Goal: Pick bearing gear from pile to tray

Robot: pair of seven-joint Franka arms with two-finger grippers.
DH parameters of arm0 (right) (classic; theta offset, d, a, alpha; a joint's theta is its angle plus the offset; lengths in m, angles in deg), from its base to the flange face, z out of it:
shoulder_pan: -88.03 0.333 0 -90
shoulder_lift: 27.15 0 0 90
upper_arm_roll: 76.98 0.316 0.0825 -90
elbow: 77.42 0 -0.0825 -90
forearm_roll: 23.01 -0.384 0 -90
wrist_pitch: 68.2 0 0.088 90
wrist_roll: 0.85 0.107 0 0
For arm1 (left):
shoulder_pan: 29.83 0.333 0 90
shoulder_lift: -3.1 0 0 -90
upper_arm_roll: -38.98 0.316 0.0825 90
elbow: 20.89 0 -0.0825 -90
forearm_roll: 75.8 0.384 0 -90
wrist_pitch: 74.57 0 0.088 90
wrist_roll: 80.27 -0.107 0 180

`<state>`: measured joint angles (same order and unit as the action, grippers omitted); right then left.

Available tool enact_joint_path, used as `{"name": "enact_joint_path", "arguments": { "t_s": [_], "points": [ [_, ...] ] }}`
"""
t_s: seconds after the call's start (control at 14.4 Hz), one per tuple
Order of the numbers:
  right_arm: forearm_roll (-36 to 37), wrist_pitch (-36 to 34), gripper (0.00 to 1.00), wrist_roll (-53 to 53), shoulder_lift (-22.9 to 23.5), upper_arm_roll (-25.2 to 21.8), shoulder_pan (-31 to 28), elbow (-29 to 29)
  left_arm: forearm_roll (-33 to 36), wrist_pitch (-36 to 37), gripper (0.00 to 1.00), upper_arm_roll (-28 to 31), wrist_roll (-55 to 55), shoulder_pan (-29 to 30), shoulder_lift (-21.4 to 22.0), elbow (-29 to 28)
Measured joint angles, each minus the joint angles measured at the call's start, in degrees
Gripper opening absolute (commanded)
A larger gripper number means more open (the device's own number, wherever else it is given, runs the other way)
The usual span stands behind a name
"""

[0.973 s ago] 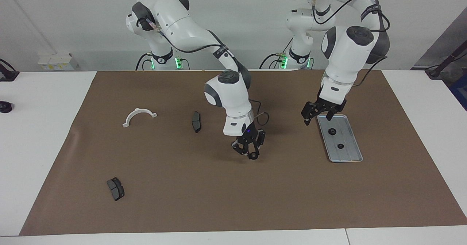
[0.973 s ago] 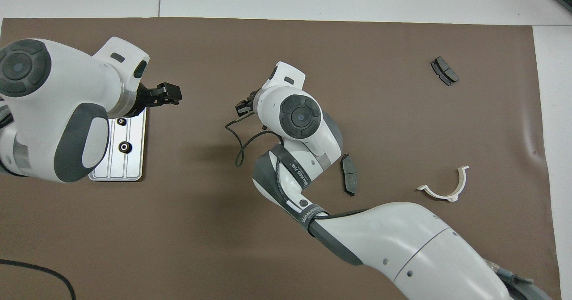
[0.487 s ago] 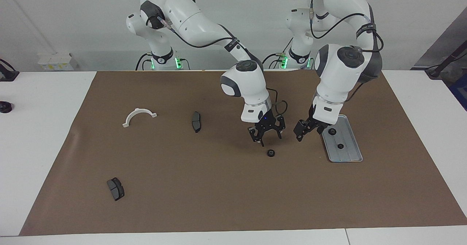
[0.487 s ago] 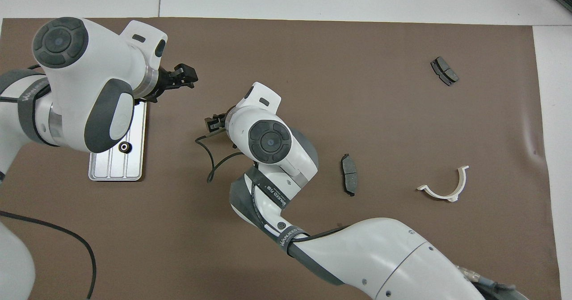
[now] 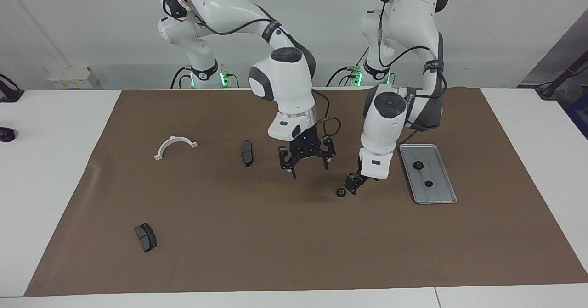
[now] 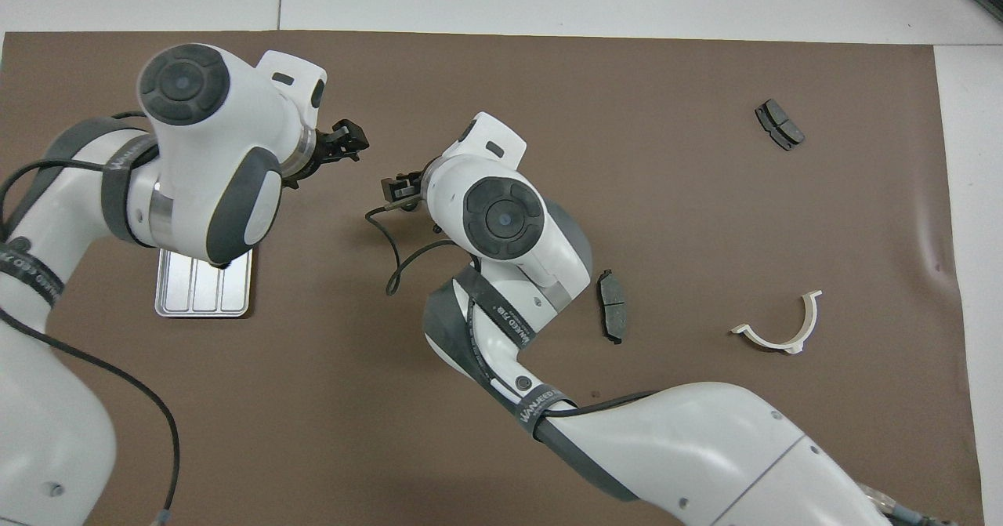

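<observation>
Now the left pincer [image 5: 353, 183], jaws seemingly apart, crowds the gear [image 5: 341, 192] at center frame; closing off-center could skid it across the mat [image 5: 448, 197]. Right pincer [image 5: 307, 161] hangs open.

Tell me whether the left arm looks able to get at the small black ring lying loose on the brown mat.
Probably yes: the left gripper is low beside the small black ring, nothing lies between them, and the right gripper hangs open above the mat, off to the side.
</observation>
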<state>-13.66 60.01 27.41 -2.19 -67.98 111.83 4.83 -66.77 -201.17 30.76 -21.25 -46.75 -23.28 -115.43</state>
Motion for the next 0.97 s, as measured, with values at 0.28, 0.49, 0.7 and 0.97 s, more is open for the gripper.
{"name": "enact_joint_path", "arguments": {
  "t_s": [0.28,0.49,0.7,0.97],
  "points": [
    [-4.6,-11.0,1.0,-5.2,-8.0,-0.1,-6.9,0.1,2.0,-4.8,0.75,0.0,6.8,-1.9,-2.2,-2.0],
    [-10.9,-18.2,1.0,-14.1,-12.7,-0.3,-16.7,0.2,2.0,-5.9,0.72,0.0,6.8,-2.3,-2.2,-3.6],
    [-12.4,-25.2,1.0,-17.6,-15.5,-0.3,-24.2,0.4,2.0,-8.7,0.68,0.0,7.3,-3.1,-2.2,-6.4],
    [-12.5,-31.1,1.0,-17.5,-18.8,0.1,-25.4,3.8,2.0,-9.0,0.0,0.2,7.4,-3.1,-1.9,-6.7]
  ]
}}
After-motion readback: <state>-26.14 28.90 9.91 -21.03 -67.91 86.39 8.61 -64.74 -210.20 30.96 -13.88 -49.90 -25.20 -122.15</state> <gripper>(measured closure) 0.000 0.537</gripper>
